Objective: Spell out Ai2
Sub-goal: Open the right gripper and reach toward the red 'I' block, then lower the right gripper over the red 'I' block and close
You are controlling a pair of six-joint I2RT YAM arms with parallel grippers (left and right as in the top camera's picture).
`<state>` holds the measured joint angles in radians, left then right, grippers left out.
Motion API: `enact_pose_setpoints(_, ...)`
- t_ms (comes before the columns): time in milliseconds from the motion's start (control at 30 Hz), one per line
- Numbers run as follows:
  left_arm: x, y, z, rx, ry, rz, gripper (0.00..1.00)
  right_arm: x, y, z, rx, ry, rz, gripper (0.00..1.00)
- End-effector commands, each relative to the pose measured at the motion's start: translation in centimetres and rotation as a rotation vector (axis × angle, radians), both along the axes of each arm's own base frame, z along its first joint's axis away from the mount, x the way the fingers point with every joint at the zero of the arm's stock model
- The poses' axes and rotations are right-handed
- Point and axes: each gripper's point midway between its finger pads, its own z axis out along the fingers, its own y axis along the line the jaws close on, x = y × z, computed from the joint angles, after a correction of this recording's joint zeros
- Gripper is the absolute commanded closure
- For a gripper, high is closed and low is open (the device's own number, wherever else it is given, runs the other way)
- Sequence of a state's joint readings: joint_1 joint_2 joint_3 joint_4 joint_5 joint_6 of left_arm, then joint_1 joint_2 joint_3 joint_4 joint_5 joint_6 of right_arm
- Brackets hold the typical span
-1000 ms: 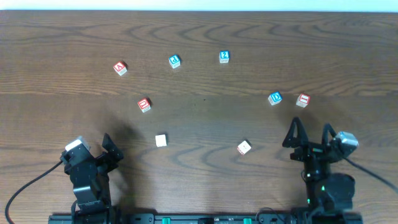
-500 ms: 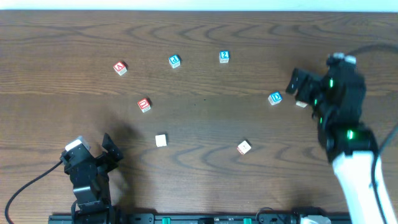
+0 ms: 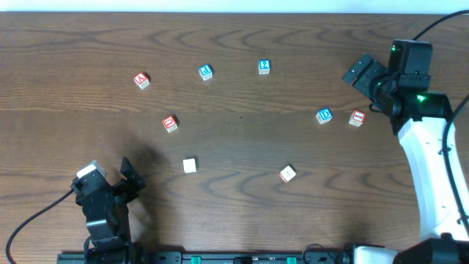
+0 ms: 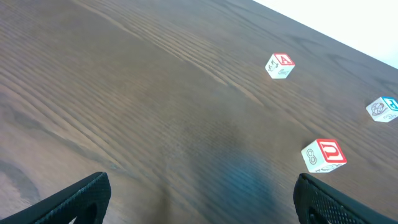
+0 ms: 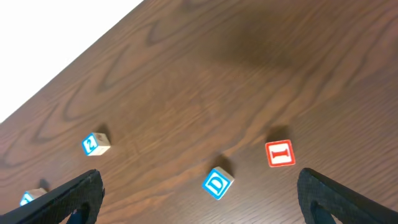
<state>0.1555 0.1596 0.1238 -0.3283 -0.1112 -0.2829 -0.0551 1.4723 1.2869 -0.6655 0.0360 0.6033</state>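
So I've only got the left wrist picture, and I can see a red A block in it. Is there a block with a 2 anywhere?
Observer: Yes, a blue 2 block sits near the far edge of the table, right of centre.
Visitor: And a letter I?
Observer: A red I block lies on the right side, just right of a blue D block, with a small gap between them.
Visitor: Is the machine going for it?
Observer: I can't say, but the right end effector is open and empty, and in the overhead view it sits just past that I block.
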Motion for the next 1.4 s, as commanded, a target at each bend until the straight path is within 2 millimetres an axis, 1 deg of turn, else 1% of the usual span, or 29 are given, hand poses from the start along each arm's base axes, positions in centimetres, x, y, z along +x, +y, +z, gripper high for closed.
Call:
enact_pose_setpoints(0,-0.2,0.0,-1.1,0.011,0.029,-0.005,0.05,0.4,0.2,1.1,0.032,-0.030,-0.015,0.01)
enact_pose_setpoints(167,-0.2,0.0,-1.1,0.011,0.029,-0.004,0.05,0.6,-0.3,1.2,0.013,-0.042,-0.033,0.01)
enact_pose_setpoints(233,-0.2,0.0,-1.1,0.011,0.029,-0.005,0.05,0.6,-0.3,0.7,0.030,-0.027,-0.051,0.01)
enact_pose_setpoints(267,-0.2,0.0,-1.1,0.011,0.029,-0.005,0.05,0.4,-0.3,0.0,0.056,-0.003,-0.079,0.01)
enact_pose_setpoints(400,-0.2,0.0,-1.1,0.011,0.029,-0.005,0.05,-0.6,0.4,-3.9,0.167,0.141,-0.163,0.01)
enact_pose_setpoints(500,-0.2,0.0,-1.1,0.011,0.029,-0.005,0.05,-0.9,1.0,-6.3,0.252,0.218,-0.240,0.01)
enact_pose_setpoints(567,-0.2,0.0,-1.1,0.011,0.029,-0.004,0.05,-0.9,1.1,-8.0,0.310,0.264,-0.327,0.01)
enact_pose_setpoints(633,-0.2,0.0,-1.1,0.011,0.029,-0.005,0.05,-1.2,1.1,-9.2,0.354,0.299,-0.414,0.01)
enact_pose_setpoints(767,-0.2,0.0,-1.1,0.011,0.029,-0.005,0.05,-1.3,0.9,-10.8,0.458,0.331,-0.598,0.01)
enact_pose_setpoints(933,-0.2,0.0,-1.1,0.011,0.029,-0.005,0.05,-1.5,1.2,-12.6,0.601,0.374,-0.821,0.02)
enact_pose_setpoints(1067,-0.2,0.0,-1.1,0.011,0.029,-0.004,0.05,-1.7,1.3,-13.9,0.666,0.403,-0.951,0.04)
enact_pose_setpoints(1200,-0.2,0.0,-1.1,0.011,0.029,-0.004,0.05,-1.9,0.1,-14.2,0.676,0.396,-1.033,0.07)
enact_pose_setpoints(1367,-0.2,0.0,-1.1,0.011,0.029,-0.005,0.05,-2.8,-2.6,-14.4,0.665,0.398,-1.084,0.09)
